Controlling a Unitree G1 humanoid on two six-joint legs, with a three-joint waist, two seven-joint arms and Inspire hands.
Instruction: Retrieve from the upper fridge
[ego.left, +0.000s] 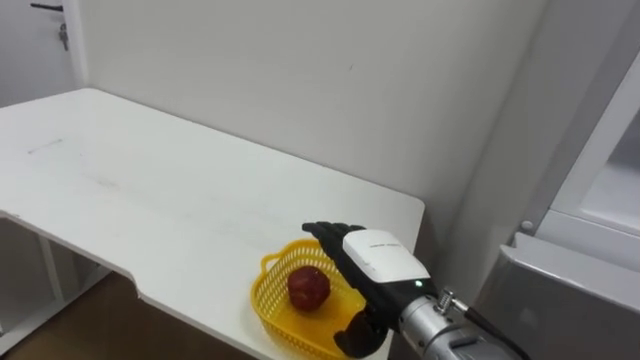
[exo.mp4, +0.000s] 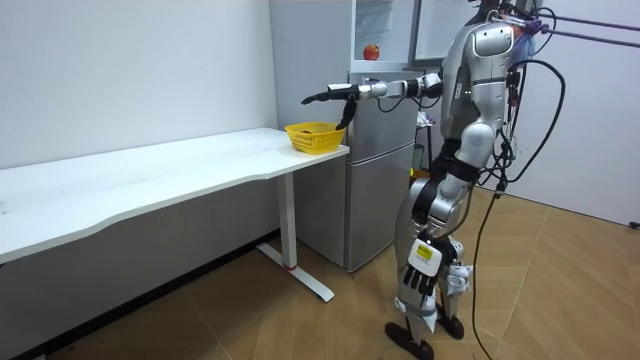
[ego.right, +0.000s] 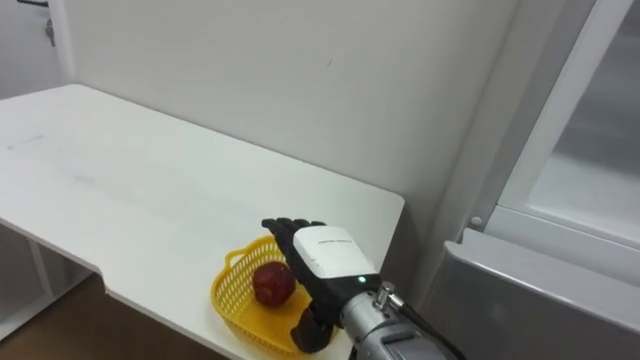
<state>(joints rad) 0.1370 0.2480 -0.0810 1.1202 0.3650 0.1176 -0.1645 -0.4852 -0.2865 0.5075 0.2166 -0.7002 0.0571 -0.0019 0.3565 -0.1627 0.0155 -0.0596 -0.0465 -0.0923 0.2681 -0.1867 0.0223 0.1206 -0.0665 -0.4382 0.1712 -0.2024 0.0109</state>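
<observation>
1. Right hand (ego.left: 378, 258) is nearest, coming in from the lower right and hovering over the near right corner of the table; fingers straight and reaching forward, thumb hanging down, released, grasping nothing
2. Yellow basket (ego.left: 266, 300) is just under and left of the hand, sitting at the table's near right edge, on the end nearest the fridge
3. Red apple (ego.left: 309, 287) lies loose inside the basket, left of the palm, with no finger curled round it; can't tell if the thumb brushes it
4. Handling, my read: the apple is firm, round and smooth-skinned, and light enough for this hand; it won't squash, but it can roll or slip out of a shallow pinch, and it bruises if dropped
5. Where to hold, my read: from above across the widest part, fingers on one side and thumb opposite, not by the stem end; the basket is thin, holed plastic with low walls, so it will probably slide if nudged
6. White table (ego.left: 150, 190) runs away to the left and far, up against the wall
7. Fridge (exo.mp4: 383, 170) stands far right with its upper door open; in the room view a second small red round thing (exo.mp4: 371, 51) sits on an upper shelf, too small to identify
8. Judgement: with the apple in the basket and the hand slack above it, the drop-off looks done
</observation>
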